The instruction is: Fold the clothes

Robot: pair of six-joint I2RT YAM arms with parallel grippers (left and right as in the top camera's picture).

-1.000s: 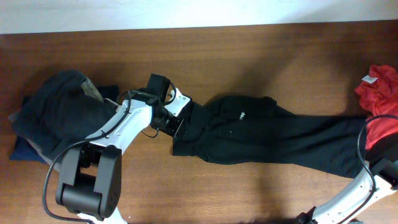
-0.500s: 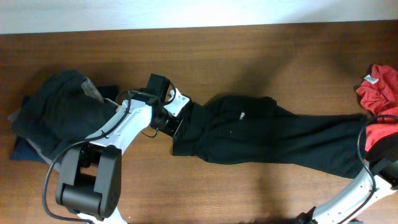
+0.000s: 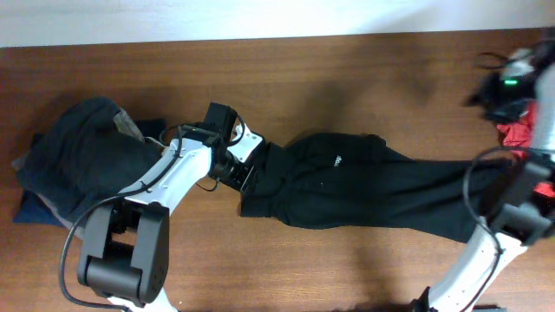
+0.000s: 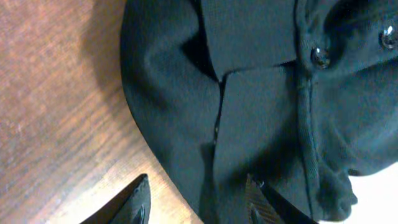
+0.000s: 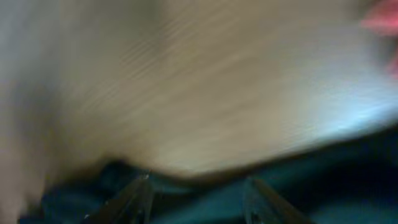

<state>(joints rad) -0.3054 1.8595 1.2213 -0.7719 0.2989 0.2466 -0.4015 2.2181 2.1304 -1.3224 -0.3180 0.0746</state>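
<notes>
A black shirt lies stretched across the wooden table, collar to the left and hem to the right. My left gripper (image 3: 245,169) is at the collar end. In the left wrist view it is open (image 4: 198,202), one finger over bare wood and the other over the black cloth (image 4: 261,93), straddling its edge. Shirt buttons show. My right gripper (image 3: 512,82) is blurred with motion at the far right. In the right wrist view its fingers are apart (image 5: 196,199) and empty, above dark cloth (image 5: 311,186).
A pile of dark clothes (image 3: 78,160) sits at the left end of the table. A red garment (image 3: 519,132) lies at the far right edge, partly behind my right arm, and shows as a red blur in the right wrist view (image 5: 382,22).
My right arm has swung from the lower right edge up to the far right corner and is blurred. My left arm and the shirt's collar have not moved.
</notes>
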